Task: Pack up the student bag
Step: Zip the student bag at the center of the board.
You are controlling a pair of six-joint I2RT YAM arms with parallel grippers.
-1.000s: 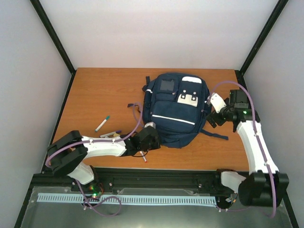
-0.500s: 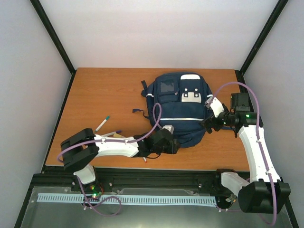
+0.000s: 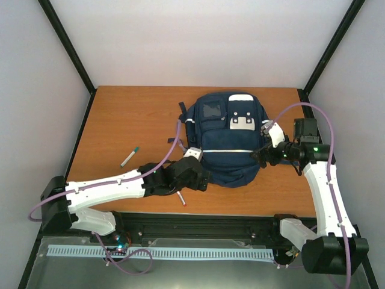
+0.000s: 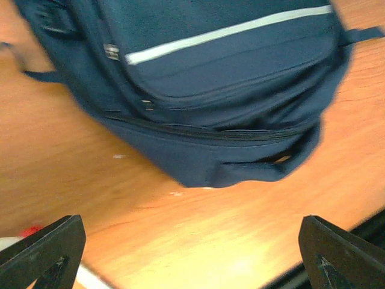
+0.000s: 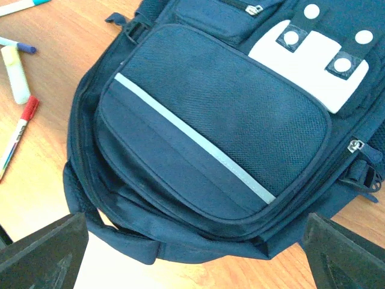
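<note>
On the table [image 3: 120, 114], right of centre, the bag [image 3: 225, 141] lies front up, its bottom end toward the arms and its zips apparently closed. The left claw [image 3: 203, 179] hovers just off the bag's near left corner with its fingers spread wide and nothing between them. The right claw [image 3: 260, 155] sits at the bag's right edge, equally wide and empty.

The step in hand looks like opening the bag. I judge one claw should pin the fabric while the other pinches a zip pull [image 5: 355, 145] and draws it along the seam, slowly, so the bag does not slide. The main zip [image 4: 210, 133] runs along the near side, within the left claw's reach.

A red marker [image 5: 18, 135], a highlighter [image 5: 15, 75] and a green-capped pen [image 3: 129, 156] wait to the left.

No brand or writing is readable; the white patch [image 5: 307, 45] carries only studs.
</note>
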